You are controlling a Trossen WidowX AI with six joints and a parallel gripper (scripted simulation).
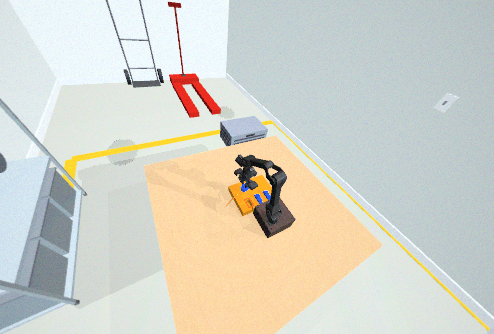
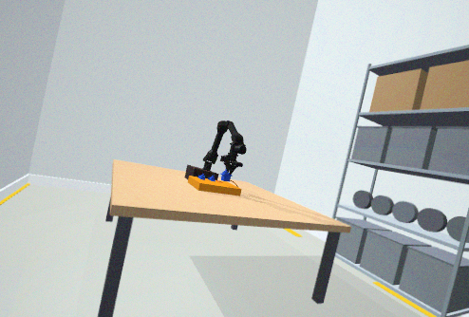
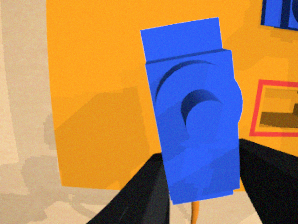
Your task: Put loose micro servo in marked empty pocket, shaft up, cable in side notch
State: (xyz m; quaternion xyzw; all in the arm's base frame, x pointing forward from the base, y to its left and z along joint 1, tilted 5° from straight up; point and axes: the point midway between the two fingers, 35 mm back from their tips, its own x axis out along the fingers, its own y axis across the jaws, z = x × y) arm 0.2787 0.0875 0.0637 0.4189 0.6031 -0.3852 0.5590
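Observation:
My gripper (image 1: 245,183) (image 2: 227,170) (image 3: 198,156) is shut on the loose blue micro servo (image 1: 244,188) (image 2: 226,177) (image 3: 200,167). The servo's round output boss faces the wrist camera, so the shaft points up. Its orange cable (image 3: 195,212) leaves the near end. The servo is held over the orange deck (image 1: 239,202) (image 2: 218,189) (image 3: 95,155); its underside is hidden. The red-outlined pocket (image 3: 255,107) lies to the right of the servo in the wrist view, apart from it, cut off by the frame edge. The pocket shows a dark recess.
Two seated blue servos (image 1: 258,199) (image 2: 212,178) stand in the deck nearer the arm's base (image 1: 275,222); part of one (image 3: 274,14) shows at the wrist view's top right. The deck rests on the wooden table (image 1: 220,270) (image 2: 147,195). A grey toolbox (image 1: 243,130) is beyond.

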